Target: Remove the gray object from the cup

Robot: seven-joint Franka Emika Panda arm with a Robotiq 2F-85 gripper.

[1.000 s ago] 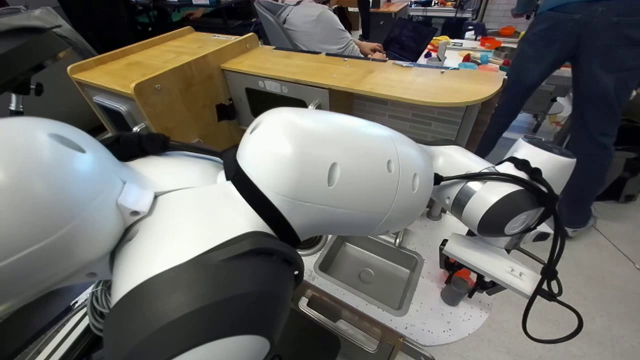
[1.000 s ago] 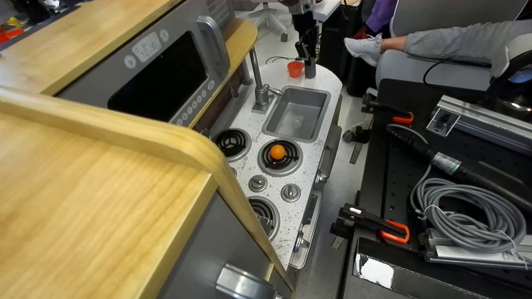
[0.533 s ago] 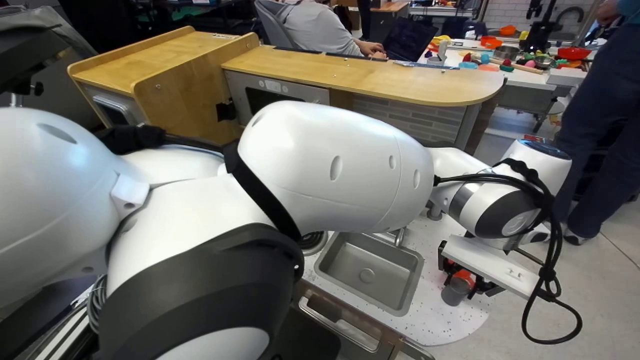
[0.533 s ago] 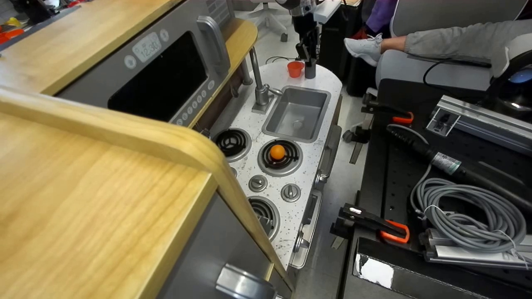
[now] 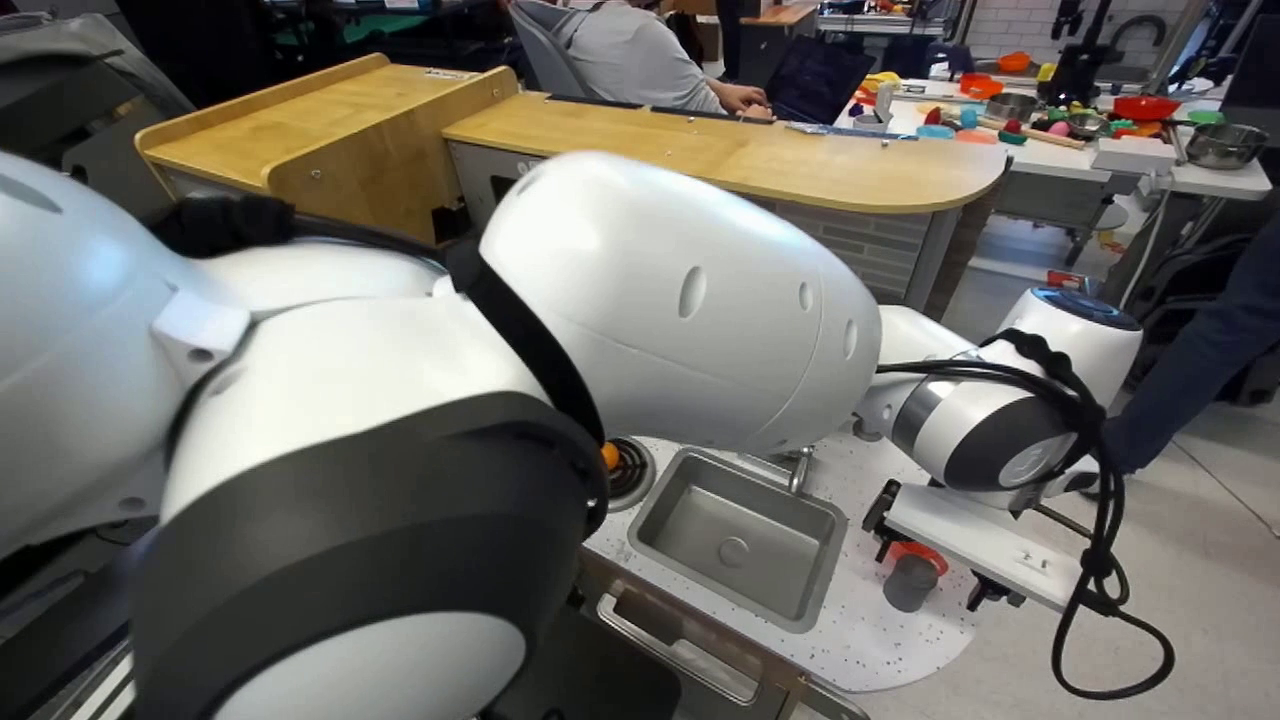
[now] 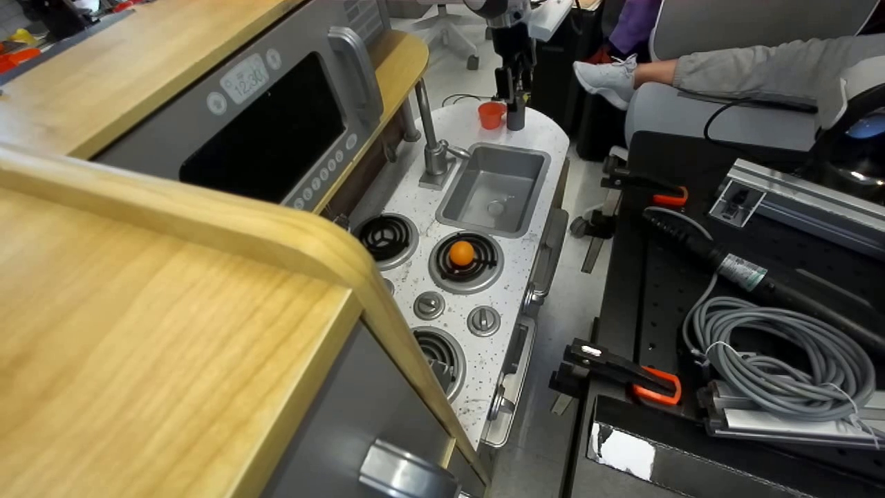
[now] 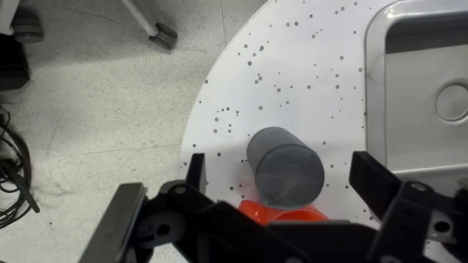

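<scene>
The gray object (image 7: 289,175), a dull cylinder, stands upright on the white speckled counter. It is outside the red cup (image 7: 299,215), close beside it. My gripper (image 7: 278,157) is open wide, one finger on each side of the gray object with a gap on both sides. Part of the cup is hidden behind the gripper in the wrist view. Both exterior views show the gray object (image 5: 908,585) (image 6: 516,120) and the cup (image 5: 922,552) (image 6: 491,116) near the counter's rounded end, with the gripper (image 6: 515,100) over the gray object.
The silver sink basin (image 6: 492,190) is set into the counter close by, with a faucet (image 6: 435,155) at its edge. An orange ball (image 6: 462,254) sits on a black burner. The counter's rounded edge drops to the floor (image 7: 109,109). A wooden shelf (image 5: 750,160) stands behind.
My gripper's jaws have spread apart from around the gray object, which stays standing in place. The arm's upper links have shifted slightly. A person in jeans has moved off to the side.
</scene>
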